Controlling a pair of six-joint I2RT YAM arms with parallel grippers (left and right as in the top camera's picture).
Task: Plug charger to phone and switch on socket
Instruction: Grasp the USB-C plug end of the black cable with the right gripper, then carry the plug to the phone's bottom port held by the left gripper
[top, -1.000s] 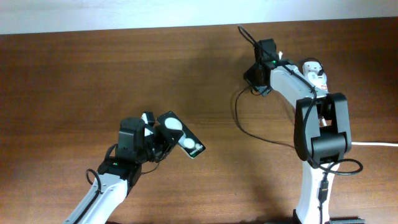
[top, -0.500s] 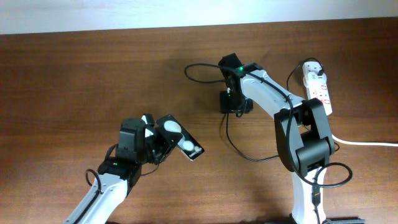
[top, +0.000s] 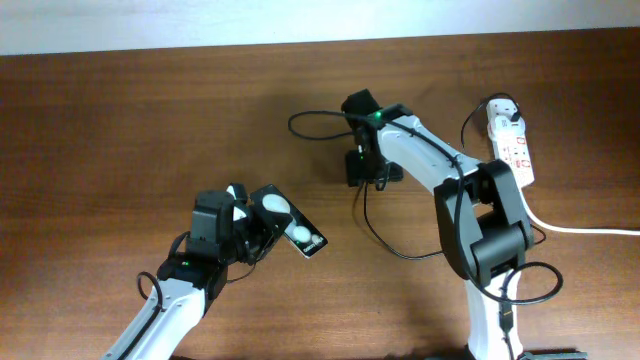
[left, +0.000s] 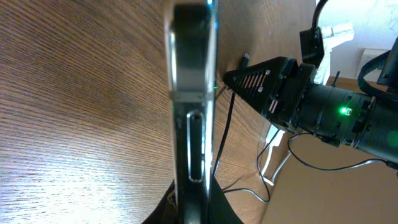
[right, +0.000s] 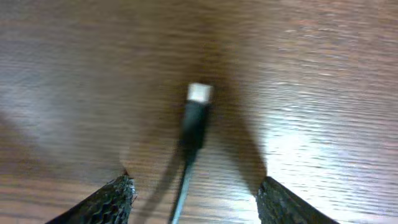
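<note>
My left gripper (top: 250, 236) is shut on the phone (top: 291, 224), a black slab with two white spots, lifted off the table at the front left. The left wrist view shows the phone (left: 193, 93) edge-on, its port slot facing the camera. At the table's middle my right gripper (top: 363, 176) points down with its jaws open. Between and just ahead of its mesh fingertips (right: 115, 196) the charger's connector (right: 196, 115) lies loose on the wood, silver tip forward. The thin black charger cable (top: 378, 238) runs under the right arm. The white socket (top: 511, 146) lies at the far right.
A thick white cord (top: 590, 231) runs from the socket off the right edge. The right arm (left: 311, 106) with its green light fills the space right of the phone. Bare brown wood surrounds both grippers.
The right arm swung left from beside the socket to the table's middle, dragging the cable along. Its jaws opened and let the connector go. The left arm and phone stayed still.
</note>
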